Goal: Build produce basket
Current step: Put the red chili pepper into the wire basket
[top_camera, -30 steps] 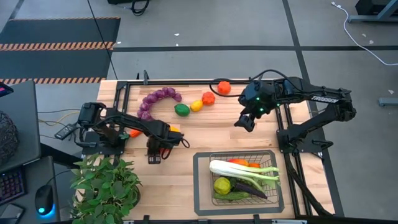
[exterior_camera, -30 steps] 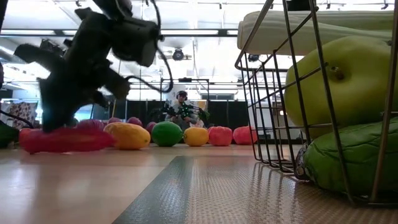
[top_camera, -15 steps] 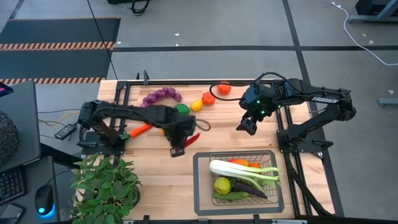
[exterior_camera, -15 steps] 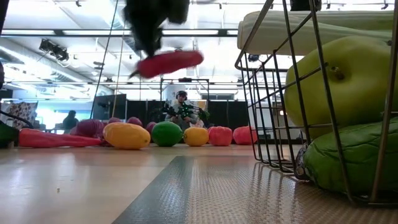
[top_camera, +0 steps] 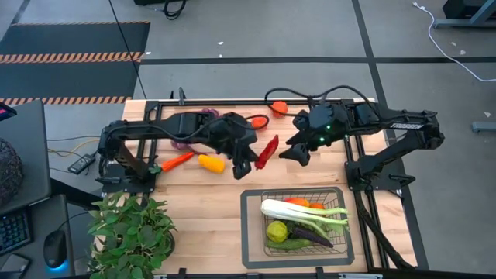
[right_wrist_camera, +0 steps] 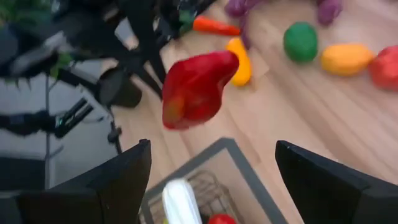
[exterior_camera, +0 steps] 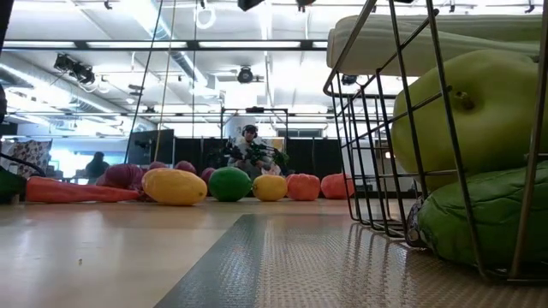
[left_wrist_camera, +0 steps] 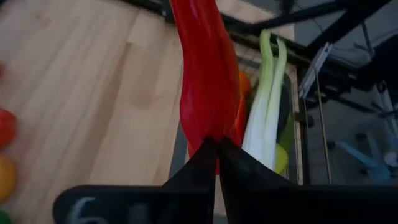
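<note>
Basket (top_camera: 297,225) sits at near edge of table (top_camera: 194,225), right of centre, w/ leek (top_camera: 302,213) lying across the top, yellow-green fruit (top_camera: 277,231) and dark eggplant (top_camera: 310,235) under it; low view shows the mesh wall close up w/ a green apple-like fruit (exterior_camera: 479,111) pressed against the wires; potted plant (top_camera: 132,232) at near left corner; mid-table, left gripper (top_camera: 249,161) is clamped tight on a long red pepper (top_camera: 266,151), held in the air above the wood just beyond the basket's far edge, pepper tip pointing toward the right arm; left wrist view shows fingers (left_wrist_camera: 199,163) pinched together on the pepper's end, basket beyond; right gripper (top_camera: 296,151) hangs just beside the pepper, jaws wide apart, nothing in them; yellow pepper (top_camera: 211,163) and carrot (top_camera: 177,161) lie on the table left of the left gripper; far side: purple grapes (top_camera: 186,124) partly under the left arm, orange tomato (top_camera: 280,108) near the far rail; low view: person (exterior_camera: 249,145) in the room behind
</note>
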